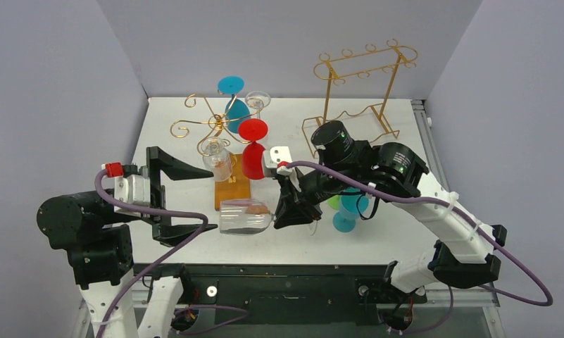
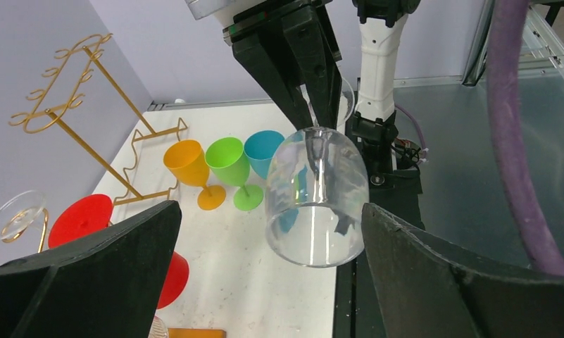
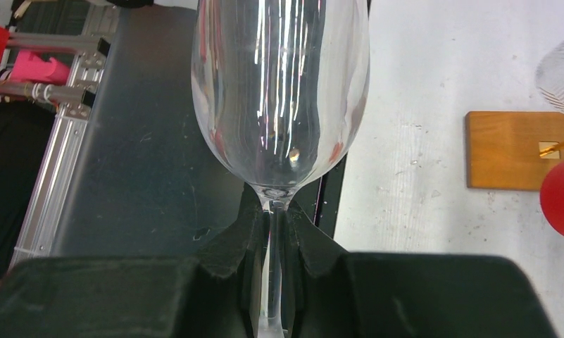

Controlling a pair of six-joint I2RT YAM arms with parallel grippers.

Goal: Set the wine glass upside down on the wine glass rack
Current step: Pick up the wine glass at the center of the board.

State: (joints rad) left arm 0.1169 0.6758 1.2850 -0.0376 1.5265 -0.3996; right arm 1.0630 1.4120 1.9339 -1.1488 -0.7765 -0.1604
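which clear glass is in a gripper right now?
The clear wine glass held sideways, its stem pinched in the right gripper; the other two clear glasses sit on the gold wine glass rack.

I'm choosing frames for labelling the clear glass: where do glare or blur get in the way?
Right wrist: white glare streaks run down the wine glass bowl, and the right claw gripping its stem looks soft. Left wrist: glass sharp, purple cable blurred. Top external: bowl faint against the white table.
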